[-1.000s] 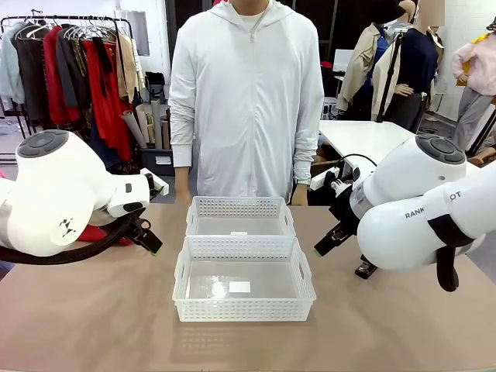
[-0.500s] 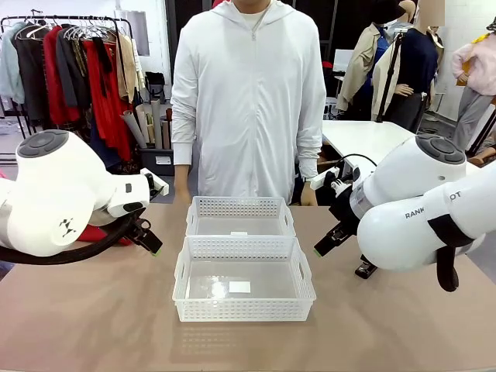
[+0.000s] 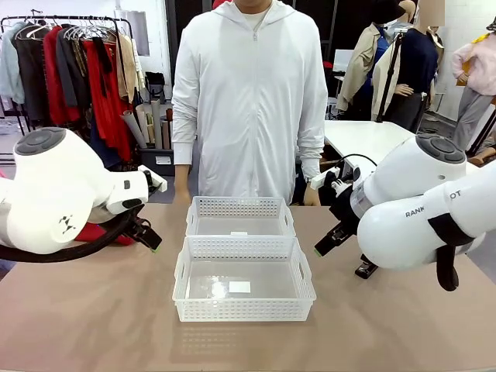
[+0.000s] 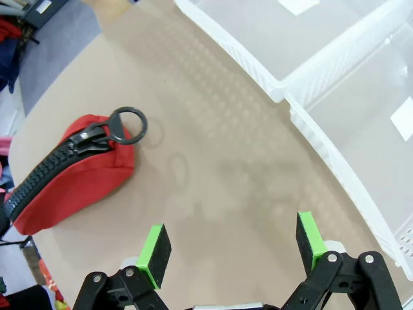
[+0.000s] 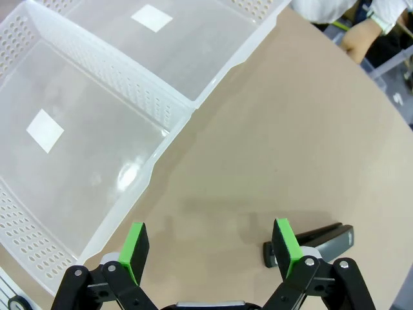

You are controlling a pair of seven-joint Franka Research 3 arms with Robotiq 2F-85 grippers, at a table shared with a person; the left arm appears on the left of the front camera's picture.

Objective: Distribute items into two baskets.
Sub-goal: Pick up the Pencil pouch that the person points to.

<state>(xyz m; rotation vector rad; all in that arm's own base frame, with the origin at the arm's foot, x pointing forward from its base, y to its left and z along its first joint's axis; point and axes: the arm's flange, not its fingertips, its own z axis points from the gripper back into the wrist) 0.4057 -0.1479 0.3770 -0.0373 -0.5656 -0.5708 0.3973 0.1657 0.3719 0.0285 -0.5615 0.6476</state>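
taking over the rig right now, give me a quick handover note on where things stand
Left gripper: open, holding nothing, over the table near the red pouch.
Right gripper: open, holding nothing, beside the black stapler.
Near basket and far basket: one behind the other mid-table, both empty.
Done: nothing placed yet.
Left: pouch and stapler both go into the baskets.
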